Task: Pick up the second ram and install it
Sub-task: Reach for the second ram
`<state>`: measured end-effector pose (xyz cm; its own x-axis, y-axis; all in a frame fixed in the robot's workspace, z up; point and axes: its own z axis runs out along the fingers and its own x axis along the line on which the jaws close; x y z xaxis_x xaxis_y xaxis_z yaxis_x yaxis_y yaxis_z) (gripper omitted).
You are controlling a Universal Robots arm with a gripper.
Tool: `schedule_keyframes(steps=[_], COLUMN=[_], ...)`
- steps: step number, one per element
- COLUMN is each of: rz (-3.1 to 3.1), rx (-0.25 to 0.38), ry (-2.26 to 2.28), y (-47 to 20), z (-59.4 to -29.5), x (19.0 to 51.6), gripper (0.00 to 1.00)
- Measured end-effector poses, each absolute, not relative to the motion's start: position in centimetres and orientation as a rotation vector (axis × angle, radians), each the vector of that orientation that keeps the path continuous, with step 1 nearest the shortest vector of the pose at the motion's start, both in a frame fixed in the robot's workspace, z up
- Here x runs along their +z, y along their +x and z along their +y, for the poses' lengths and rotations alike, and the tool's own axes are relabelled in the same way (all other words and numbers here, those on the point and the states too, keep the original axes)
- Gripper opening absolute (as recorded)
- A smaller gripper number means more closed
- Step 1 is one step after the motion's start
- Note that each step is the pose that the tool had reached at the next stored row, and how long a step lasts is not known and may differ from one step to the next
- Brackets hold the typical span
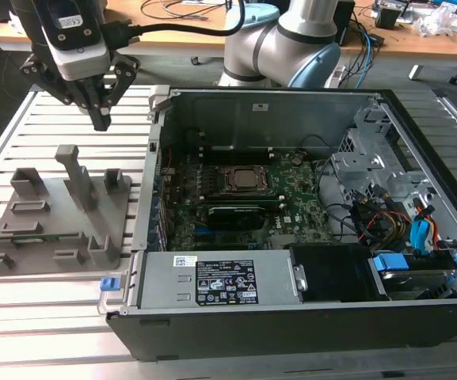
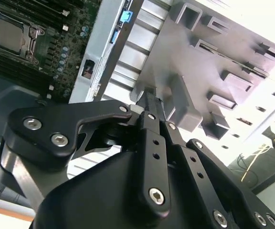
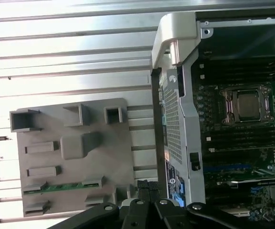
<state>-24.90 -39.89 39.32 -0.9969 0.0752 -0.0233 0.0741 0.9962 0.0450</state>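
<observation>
Second ram (image 3: 63,187): only a thin green edge shows between posts of the grey holder tray (image 3: 113,157), chips too small to tell. In the exterior view, the top edge crops the robot arm (image 1: 307,32).

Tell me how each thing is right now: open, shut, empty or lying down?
gripper: shut, empty, hovering near the grey tray.
second ram: lying in a slot of the grey tray, not picked up.
grey tray: flat on the slatted table.
computer case: on its side, open.
CPU socket: frame closed.
</observation>
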Motion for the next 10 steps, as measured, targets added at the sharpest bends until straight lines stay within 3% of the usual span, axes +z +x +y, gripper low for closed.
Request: schedule_keyframes(steps=[10], rz=[3.114], rx=[0.069], ry=[0.117], y=[-26.8], z=[-39.9], x=[39.3], gripper=[0.11])
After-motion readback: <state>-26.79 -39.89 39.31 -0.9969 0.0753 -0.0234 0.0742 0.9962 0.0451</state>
